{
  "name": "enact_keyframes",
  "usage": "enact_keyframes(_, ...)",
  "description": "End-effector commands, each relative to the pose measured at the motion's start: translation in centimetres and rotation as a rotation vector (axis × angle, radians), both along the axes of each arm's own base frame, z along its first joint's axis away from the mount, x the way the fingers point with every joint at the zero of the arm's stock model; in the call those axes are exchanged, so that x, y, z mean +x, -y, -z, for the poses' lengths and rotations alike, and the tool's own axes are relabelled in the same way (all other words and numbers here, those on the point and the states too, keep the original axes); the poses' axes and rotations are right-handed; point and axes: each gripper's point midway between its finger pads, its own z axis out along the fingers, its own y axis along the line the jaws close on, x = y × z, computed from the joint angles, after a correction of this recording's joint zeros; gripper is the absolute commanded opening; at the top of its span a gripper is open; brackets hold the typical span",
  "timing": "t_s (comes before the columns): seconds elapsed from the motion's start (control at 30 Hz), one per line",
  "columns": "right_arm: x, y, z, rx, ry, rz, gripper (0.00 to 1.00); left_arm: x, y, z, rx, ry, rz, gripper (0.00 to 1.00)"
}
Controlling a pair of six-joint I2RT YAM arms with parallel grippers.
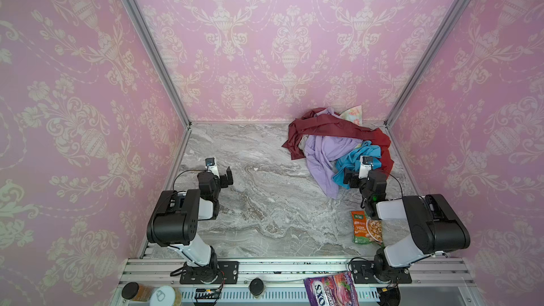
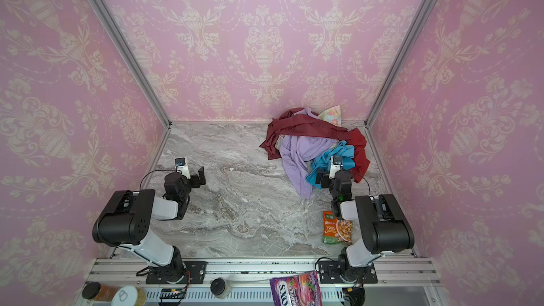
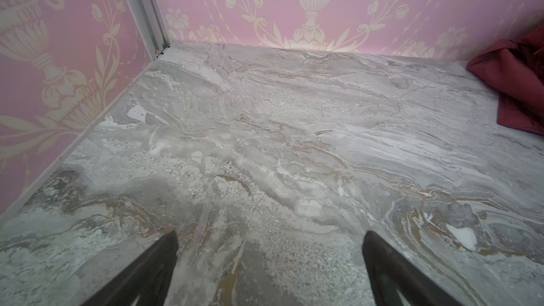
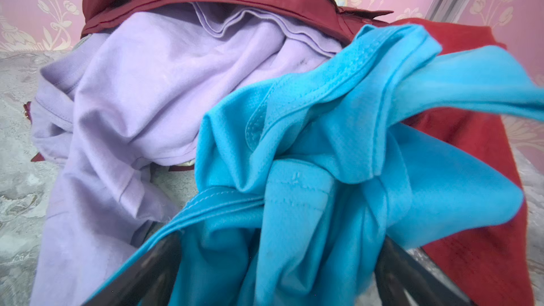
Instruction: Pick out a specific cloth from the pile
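Pile (image 1: 338,130): far right corner of the surface (image 1: 250,201), pushed up against the back wall.

Cloth (image 1: 322,154): lavender, matte. It lies on the side of the pile that faces the middle of the surface. Its upper part is tucked under the maroon cloth (image 1: 329,125). Its lower tail trails off the heap onto bare surface, toward the near edge. The teal cloth (image 1: 356,157) overlaps its right flank. A floral piece (image 1: 351,114) sits at the back of the heap, against the wall.

Right gripper (image 4: 281,238): at the near side of the pile, on the teal cloth. Jaws stand wide in the wrist view. Teal fabric is bunched up between the fingers (image 4: 153,260) but not pinched. The lavender cloth is just beside it and not touched.

Left gripper (image 3: 270,235): jaws wide, nothing between them. It hangs over bare surface near the left edge, well apart from the pile.

Snack packet (image 1: 366,228): flat on the surface near the right edge, by the right arm.
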Motion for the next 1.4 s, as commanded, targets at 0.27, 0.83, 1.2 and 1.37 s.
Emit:
enact_keyframes(0.27, 0.5, 0.1, -0.8, 0.006, 0.018, -0.006, 1.00, 0.2, 0.6, 0.1, 0.022, -0.011, 0.037, 0.99)
enact_keyframes(0.83, 0.6, 0.2, -0.9, 0.006, 0.021, -0.003, 1.00, -0.1, -0.9, 0.0, 0.037, -0.003, -0.058, 0.99)
enact_keyframes(1.2, 0.5, 0.2, -0.9, 0.003, 0.024, -0.004, 1.00, 0.0, -0.7, 0.1, 0.053, -0.010, -0.059, 0.99)
enact_keyframes(1.37, 0.4, 0.2, -1.0, 0.003, 0.030, 0.002, 1.00, 0.0, -0.5, 0.0, 0.050, -0.007, -0.046, 0.99)
